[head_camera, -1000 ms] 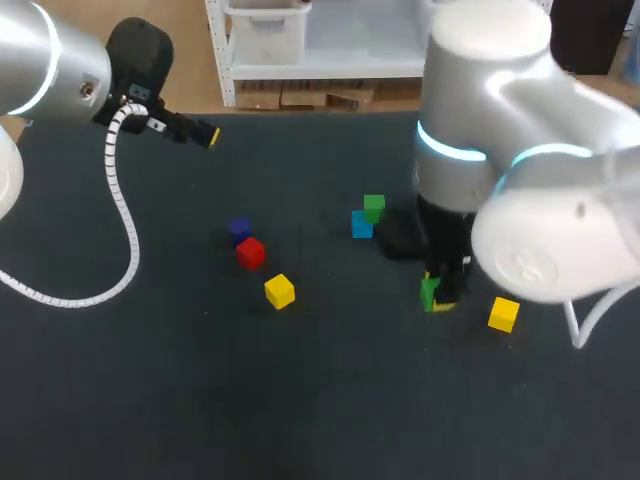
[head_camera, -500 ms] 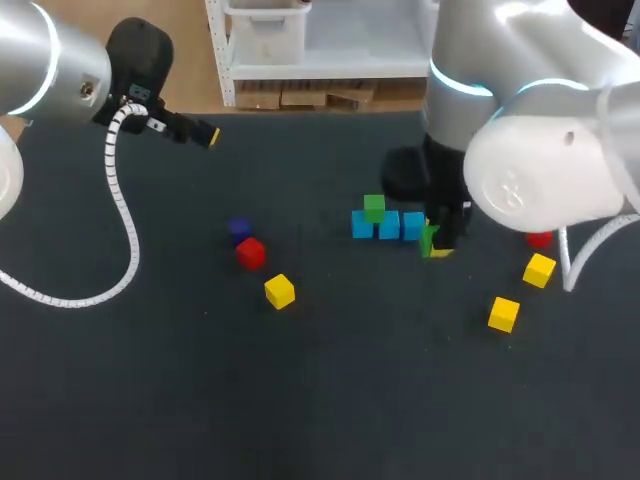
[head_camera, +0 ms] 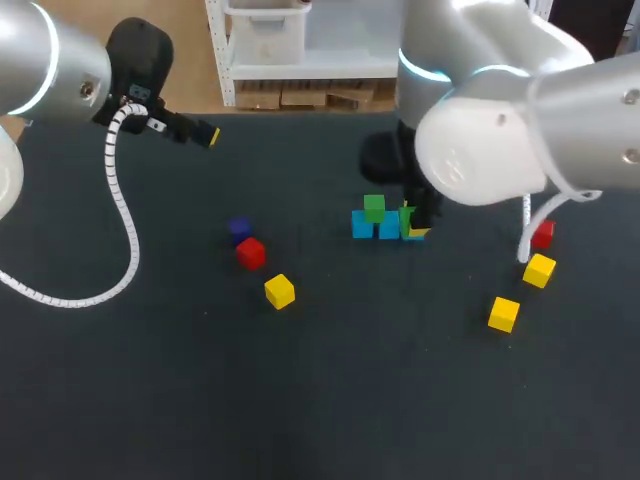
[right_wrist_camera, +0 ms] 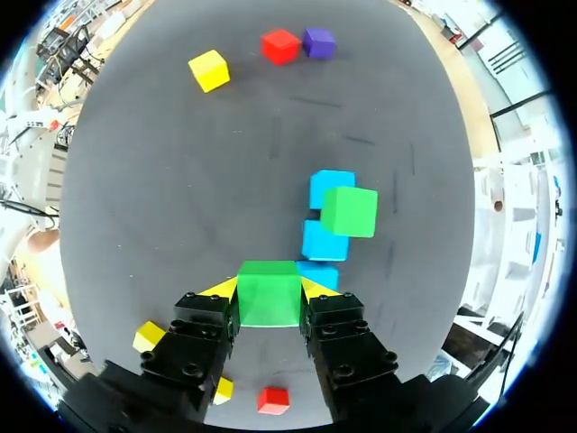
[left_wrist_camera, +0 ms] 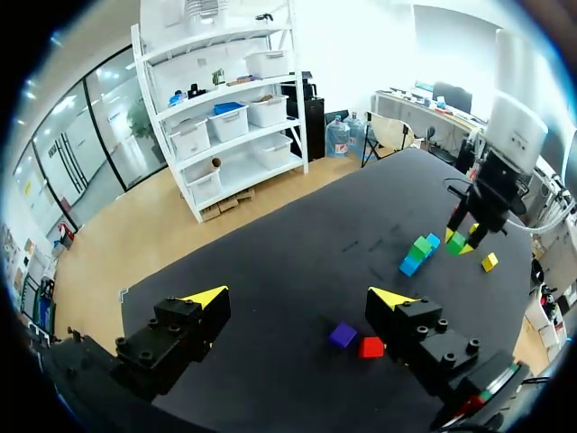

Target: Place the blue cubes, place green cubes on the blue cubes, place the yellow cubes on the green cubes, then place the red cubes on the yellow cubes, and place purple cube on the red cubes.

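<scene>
Carrying a small green cube (right_wrist_camera: 269,305) clamped between its fingers, the right gripper (right_wrist_camera: 269,290) comes from the tabletop's near right to the row of three blue cubes (head_camera: 380,228) and now hangs over its right end. Second green placement looks imminent. At the far-left corner the left gripper (left_wrist_camera: 297,302) gapes, empty.

- three blue cubes (right_wrist_camera: 329,179), lined up in one row
- two green cubes (right_wrist_camera: 349,211)
- three yellow cubes (right_wrist_camera: 209,69)
- two red cubes (right_wrist_camera: 280,45)
- one purple cube (right_wrist_camera: 318,41)
- two robot arms (head_camera: 480,150), each with two yellow-tipped fingers (left_wrist_camera: 206,296)
</scene>
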Available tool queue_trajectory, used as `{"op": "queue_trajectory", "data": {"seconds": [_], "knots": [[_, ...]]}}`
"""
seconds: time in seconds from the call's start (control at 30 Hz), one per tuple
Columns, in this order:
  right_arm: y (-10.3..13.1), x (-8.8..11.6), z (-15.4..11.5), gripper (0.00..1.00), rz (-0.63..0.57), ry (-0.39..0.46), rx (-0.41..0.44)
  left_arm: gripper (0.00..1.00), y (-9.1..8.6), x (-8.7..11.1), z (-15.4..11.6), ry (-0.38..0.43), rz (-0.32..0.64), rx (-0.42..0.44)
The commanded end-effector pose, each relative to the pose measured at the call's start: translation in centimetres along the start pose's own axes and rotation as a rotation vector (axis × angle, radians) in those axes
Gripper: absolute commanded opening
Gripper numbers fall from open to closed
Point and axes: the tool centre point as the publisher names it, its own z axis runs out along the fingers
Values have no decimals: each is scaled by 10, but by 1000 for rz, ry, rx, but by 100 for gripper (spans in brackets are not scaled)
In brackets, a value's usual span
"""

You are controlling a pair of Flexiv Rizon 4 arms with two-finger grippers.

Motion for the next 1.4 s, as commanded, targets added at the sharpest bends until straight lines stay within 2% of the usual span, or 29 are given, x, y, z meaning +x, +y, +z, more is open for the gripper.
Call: {"op": "queue_trajectory", "data": {"seconds": [0.03, 0.3, 1.4], "knots": [[-12, -2, 4, 0, 8, 7, -35, 100, 1, 0, 0, -2, 2, 6], [-22, 4, 10, 0, 56, -12, -46, 100, 1, 0, 0, -2, 2, 6], [-43, -3, 25, 0, 50, -23, -50, 100, 1, 0, 0, -2, 2, 6]]}}
